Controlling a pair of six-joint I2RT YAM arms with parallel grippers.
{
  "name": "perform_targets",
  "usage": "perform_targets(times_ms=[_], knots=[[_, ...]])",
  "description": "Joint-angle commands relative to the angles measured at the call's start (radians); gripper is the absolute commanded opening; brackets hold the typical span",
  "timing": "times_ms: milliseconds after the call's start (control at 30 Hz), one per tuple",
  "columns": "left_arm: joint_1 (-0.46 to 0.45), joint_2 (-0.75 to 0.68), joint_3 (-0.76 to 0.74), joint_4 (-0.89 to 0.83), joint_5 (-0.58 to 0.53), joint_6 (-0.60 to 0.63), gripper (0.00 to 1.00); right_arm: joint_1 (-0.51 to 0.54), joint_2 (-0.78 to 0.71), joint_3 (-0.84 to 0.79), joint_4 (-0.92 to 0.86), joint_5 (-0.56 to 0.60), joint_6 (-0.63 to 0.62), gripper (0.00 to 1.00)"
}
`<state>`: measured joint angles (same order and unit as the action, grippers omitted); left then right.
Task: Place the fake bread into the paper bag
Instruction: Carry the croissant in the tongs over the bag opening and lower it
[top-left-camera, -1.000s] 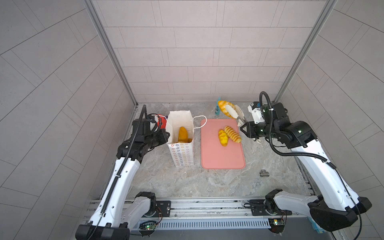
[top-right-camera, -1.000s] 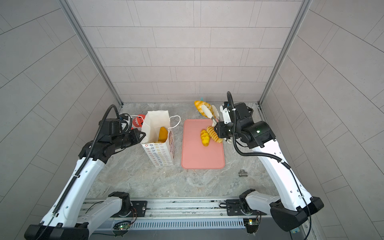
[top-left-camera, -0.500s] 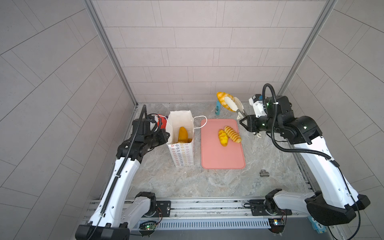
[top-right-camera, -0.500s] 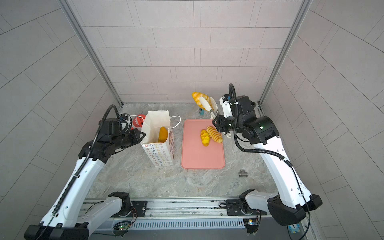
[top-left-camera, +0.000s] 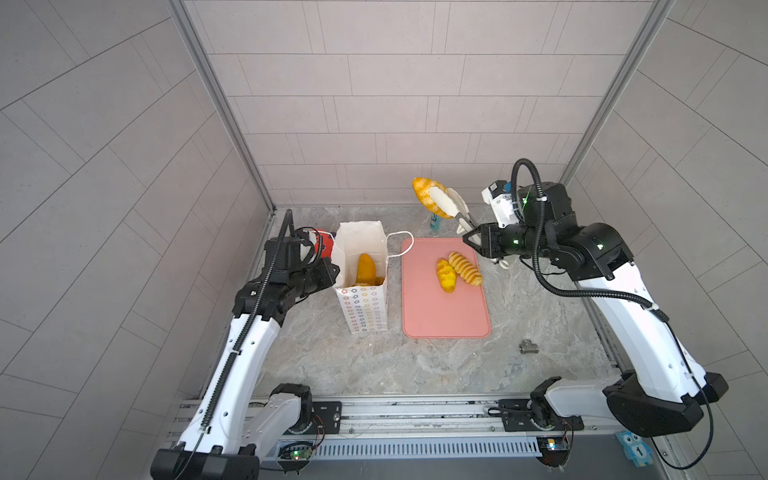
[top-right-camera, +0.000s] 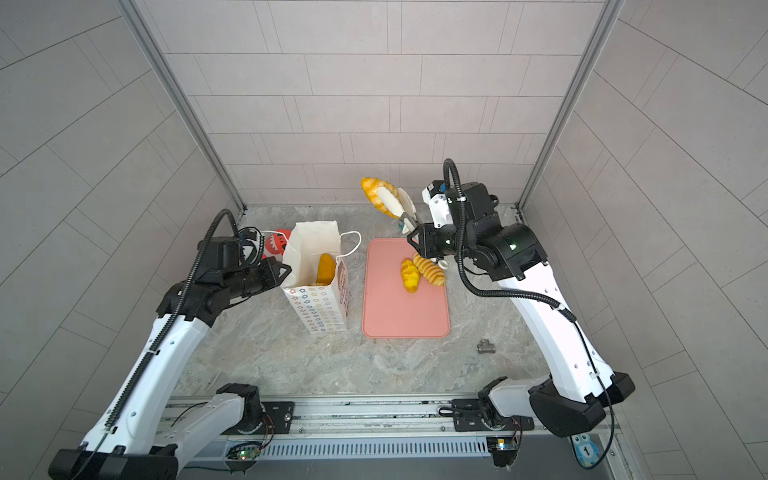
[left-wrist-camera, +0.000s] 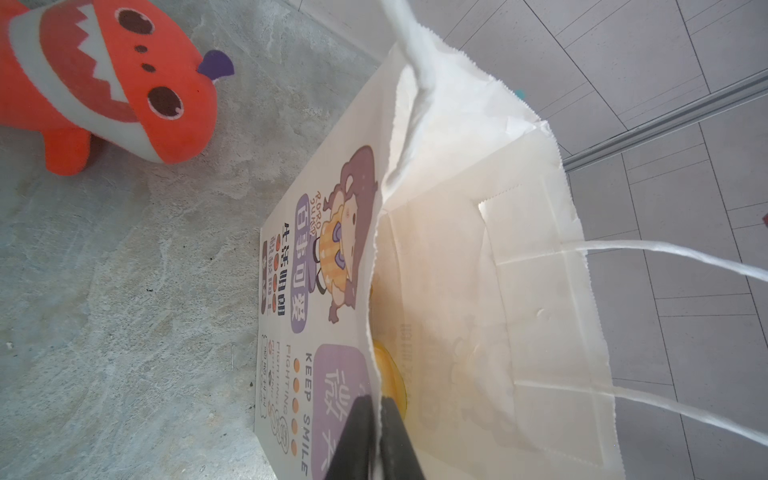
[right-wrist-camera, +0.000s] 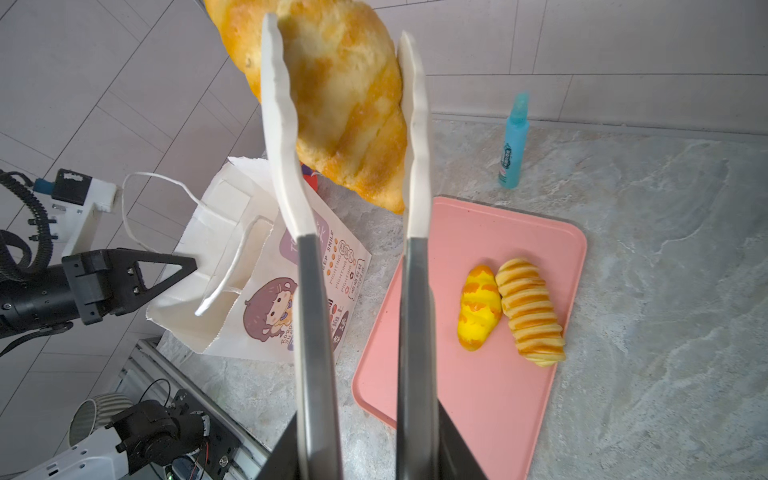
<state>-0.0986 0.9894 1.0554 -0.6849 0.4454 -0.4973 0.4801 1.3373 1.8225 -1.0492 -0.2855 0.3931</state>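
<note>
I count one fake bread (top-left-camera: 423, 192) pinched in the tongs (top-left-camera: 452, 205) that my right jaws clamp, aloft beyond the pink tray (top-left-camera: 444, 316). Two lie touching on it, a yellow roll (top-left-camera: 446, 276) and a striped roll (top-left-camera: 466, 269). One loaf (top-left-camera: 365, 266) stands in the paper bag (top-left-camera: 365, 307), whose rim my left jaws pinch.

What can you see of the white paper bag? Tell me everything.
The paper bag stands upright and open on the marbled table, beside the pink tray. White paper, zigzag-cut rim, two white cord handles, coloured flowers on a side, a cartoon girl and purple lettering on the front. Yellow bread sits inside. The left end effector is shut on its rim.
</note>
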Motion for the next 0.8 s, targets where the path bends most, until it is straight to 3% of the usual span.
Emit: perform_targets(times_ms=[0, 767], knots=[[0.002, -0.001, 0.026, 0.004, 0.001, 0.004, 0.11, 0.032, 0.008, 0.053, 0.068, 0.002, 0.005, 0.37], [0.003, -0.006, 0.023, -0.001, -0.004, 0.005, 0.11, 0.291, 0.214, 0.306, 0.056, 0.083, -0.01, 0.37]])
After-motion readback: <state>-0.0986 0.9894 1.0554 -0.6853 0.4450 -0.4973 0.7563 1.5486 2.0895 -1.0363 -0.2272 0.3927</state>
